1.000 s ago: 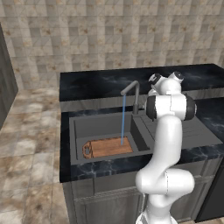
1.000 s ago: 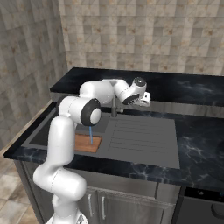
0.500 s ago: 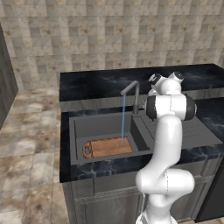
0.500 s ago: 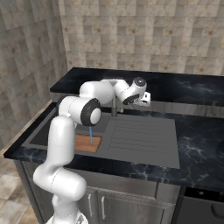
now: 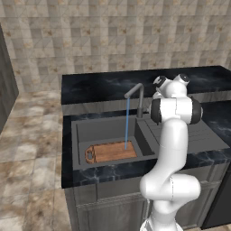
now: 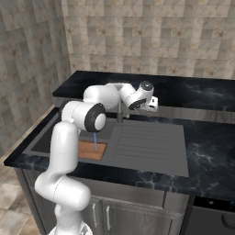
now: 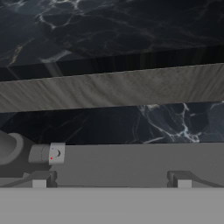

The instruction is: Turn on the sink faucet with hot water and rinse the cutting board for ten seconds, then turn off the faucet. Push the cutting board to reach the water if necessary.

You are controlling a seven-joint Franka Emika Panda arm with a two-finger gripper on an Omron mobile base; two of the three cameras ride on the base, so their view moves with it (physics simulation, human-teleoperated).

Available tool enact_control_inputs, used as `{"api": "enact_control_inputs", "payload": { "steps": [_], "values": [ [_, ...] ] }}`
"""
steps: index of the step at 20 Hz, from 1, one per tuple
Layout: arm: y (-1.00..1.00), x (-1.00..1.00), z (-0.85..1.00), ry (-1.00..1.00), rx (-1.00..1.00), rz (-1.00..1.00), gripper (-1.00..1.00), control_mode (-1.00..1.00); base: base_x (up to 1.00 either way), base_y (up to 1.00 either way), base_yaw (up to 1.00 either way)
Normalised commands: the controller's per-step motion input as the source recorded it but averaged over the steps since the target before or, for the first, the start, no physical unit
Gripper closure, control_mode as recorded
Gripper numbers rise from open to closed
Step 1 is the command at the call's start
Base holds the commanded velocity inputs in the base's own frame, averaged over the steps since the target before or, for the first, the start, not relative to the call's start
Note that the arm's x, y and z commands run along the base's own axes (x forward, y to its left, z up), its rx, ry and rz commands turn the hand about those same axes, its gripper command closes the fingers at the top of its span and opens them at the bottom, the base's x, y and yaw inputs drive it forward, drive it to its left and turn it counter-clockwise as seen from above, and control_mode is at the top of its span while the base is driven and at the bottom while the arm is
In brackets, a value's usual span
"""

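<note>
The hand (image 7: 111, 181) is open, its two tips wide apart, and holds nothing. The faucet's small lever (image 7: 48, 154) sits at twelve o'clock from the left tip, not touching. The water (image 5: 127, 124) falls from the sink faucet (image 5: 139, 97) onto the cutting board (image 5: 109, 151), which lies flat in the sink (image 5: 79, 135). Nothing has moved since the earlier pictures.
</note>
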Motion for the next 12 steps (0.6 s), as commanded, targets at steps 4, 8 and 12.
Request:
{"api": "enact_control_inputs", "payload": {
  "steps": [4, 8, 12],
  "values": [
    [0.00, 0.00, 0.00, 0.00, 0.00, 0.00, -1.00, -1.00, 0.00, 0.00, 0.00],
    [0.00, 0.00, 0.00, 0.00, 0.00, 0.00, -1.00, -1.00, 0.00, 0.00, 0.00],
    [0.00, 0.00, 0.00, 0.00, 0.00, 0.00, -1.00, -1.00, 0.00, 0.00, 0.00]
  ]
}}
